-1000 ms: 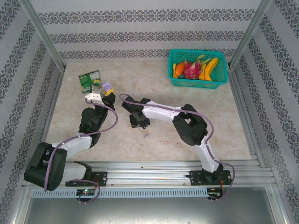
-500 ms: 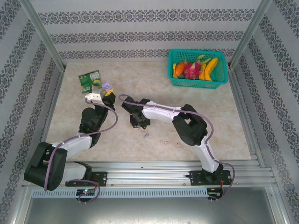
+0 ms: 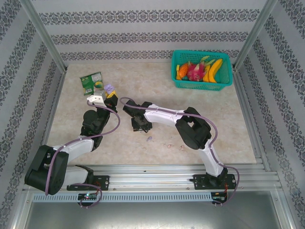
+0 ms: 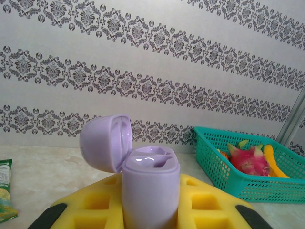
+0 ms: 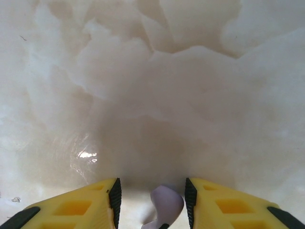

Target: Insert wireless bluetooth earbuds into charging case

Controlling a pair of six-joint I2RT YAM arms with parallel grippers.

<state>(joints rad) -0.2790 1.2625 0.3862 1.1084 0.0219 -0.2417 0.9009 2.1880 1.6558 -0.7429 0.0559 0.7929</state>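
Toward the left edge of the beige stone-look worktop, the left gripper is clamped on a pale lilac plastic charging case. The case is held upright with its hinged lid tipped open, just as it was a second ago. Near the middle, the right gripper has stayed in place. Its wrist view shows the yellow fingers narrowly apart with one small lilac earbud between them, nearer the right pad; whether they pinch it I cannot tell. Other tiny lilac and pink earbud bits lie loose toward the near edge. A teal plastic basket of fruit sits in the far right corner.
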